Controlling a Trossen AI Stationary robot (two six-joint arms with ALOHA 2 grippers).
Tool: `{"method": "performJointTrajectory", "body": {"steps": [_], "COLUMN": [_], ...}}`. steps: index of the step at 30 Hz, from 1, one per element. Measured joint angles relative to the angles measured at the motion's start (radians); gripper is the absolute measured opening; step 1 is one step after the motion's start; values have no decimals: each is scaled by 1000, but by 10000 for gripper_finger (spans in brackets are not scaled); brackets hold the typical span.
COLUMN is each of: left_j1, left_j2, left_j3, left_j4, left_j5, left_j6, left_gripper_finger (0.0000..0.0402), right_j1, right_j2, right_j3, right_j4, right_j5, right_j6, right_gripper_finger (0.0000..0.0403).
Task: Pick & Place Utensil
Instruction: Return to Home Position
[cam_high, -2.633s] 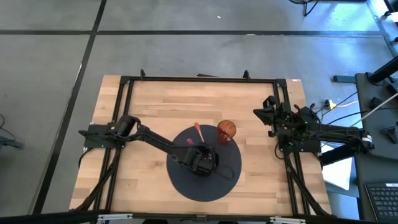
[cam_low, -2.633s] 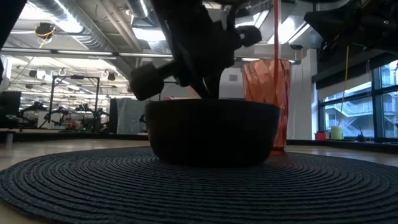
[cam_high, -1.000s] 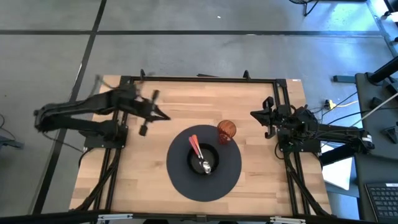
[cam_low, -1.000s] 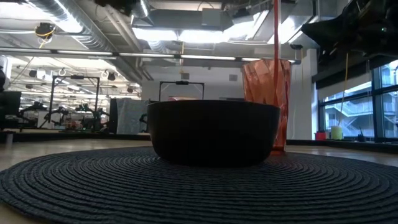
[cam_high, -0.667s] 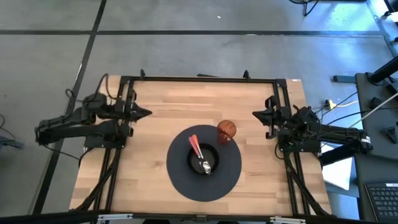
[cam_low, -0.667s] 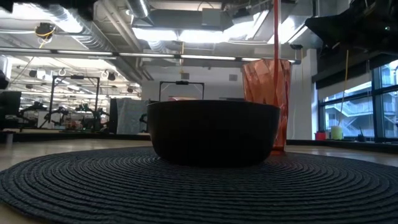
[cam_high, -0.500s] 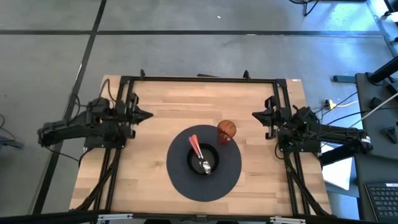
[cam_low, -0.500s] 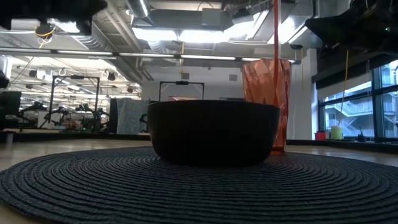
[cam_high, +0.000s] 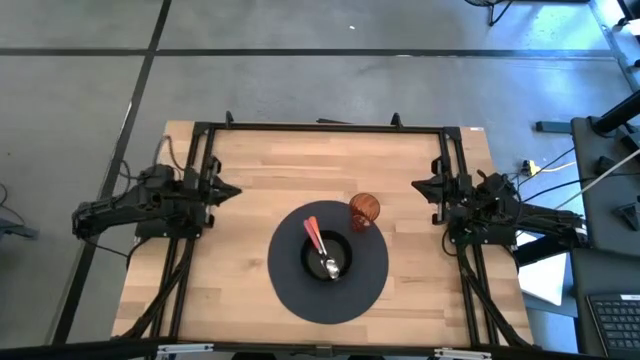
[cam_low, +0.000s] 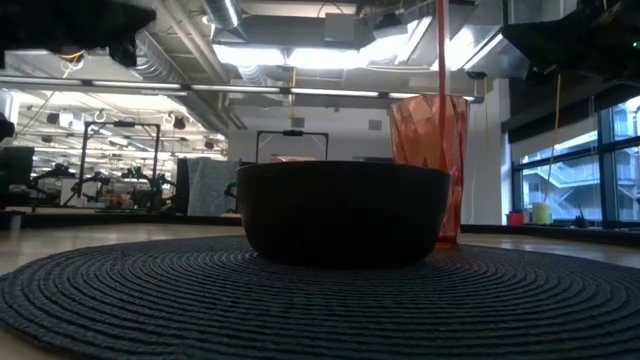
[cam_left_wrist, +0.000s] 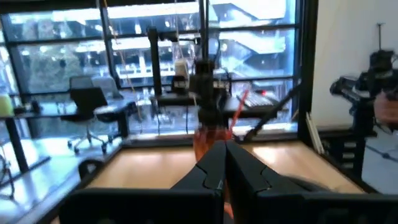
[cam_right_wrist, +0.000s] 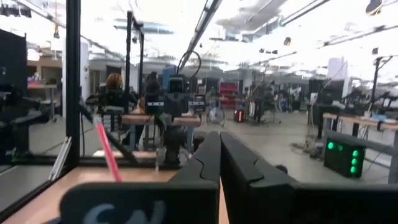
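Note:
A spoon (cam_high: 320, 246) with a red handle lies in the black bowl (cam_high: 328, 257). Its metal head is down in the bowl and its handle (cam_high: 312, 230) leans on the rim toward the far left. The bowl stands on a round dark mat (cam_high: 295, 290). My left gripper (cam_high: 236, 190) is pulled back at the table's left side, shut and holding nothing; its wrist view shows its fingertips (cam_left_wrist: 222, 149) together. My right gripper (cam_high: 415, 186) waits at the right side, also shut (cam_right_wrist: 219, 143) and holding nothing.
An orange ribbed cup (cam_high: 364, 210) stands on the mat's far right edge, close beside the bowl (cam_low: 342, 215). A black frame (cam_high: 320, 127) runs round the wooden table. Bare wood lies between each gripper and the mat.
My left gripper has drawn back toward the table's left edge and risen, tipping from a downward slant to about level, with nothing in it. The spoon has stayed in the bowl.

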Motion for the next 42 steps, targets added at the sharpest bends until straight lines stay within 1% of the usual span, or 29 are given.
{"method": "performJointTrajectory", "body": {"steps": [5, 7, 9, 10, 13, 16, 18, 20, 24, 27, 31, 34, 38, 42], "left_j1": [-16, -19, -20, -19, -19, -25, -43, -69, -127, -177, -224, -235, -236, -235], "left_j2": [-1, -11, -21, -23, -23, -23, -23, -23, -23, -23, -23, -23, -23, -23], "left_j3": [-153, -194, -212, -215, -205, -192, -198, -215, -215, -215, -215, -215, -215, -215], "left_j4": [198, 209, 215, 216, 212, 215, 204, 182, 114, 118, 123, 131, 125, 150], "left_j5": [12, 29, 41, 41, 62, 128, 134, 106, 9, -25, -96, -135, -150, -201], "left_j6": [10, 15, 21, 19, 0, -13, -6, 18, 54, 87, 152, 167, 168, 195], "left_gripper_finger": [1, 3, 3, 3, 3, 3, 3, 2, 2, 2, 2, 1, 1, 1], "right_j1": [0, 0, 0, -1, -9, -17, -21, -26, -27, -27, -27, -27, -27, -27], "right_j2": [12, 13, 9, 8, 8, 8, 8, 8, 8, 8, 9, 9, 8, 8], "right_j3": [-2, -27, -62, -69, -66, -66, -66, -66, -66, -66, -66, -66, -66, -66], "right_j4": [-9, 47, 126, 131, 106, 96, 96, 96, 93, 85, 79, 79, 79, 79], "right_j5": [-26, -27, -30, -32, -31, -44, -64, -87, -94, -94, -94, -94, -94, -93], "right_j6": [-3, 0, 1, -2, 5, 5, 3, 1, 1, -3, -3, -2, -6, -6], "right_gripper_finger": [1, 1, 1, 1, 0, 0, 0, 0, 0, 0, 3, 2, 1, 1]}}
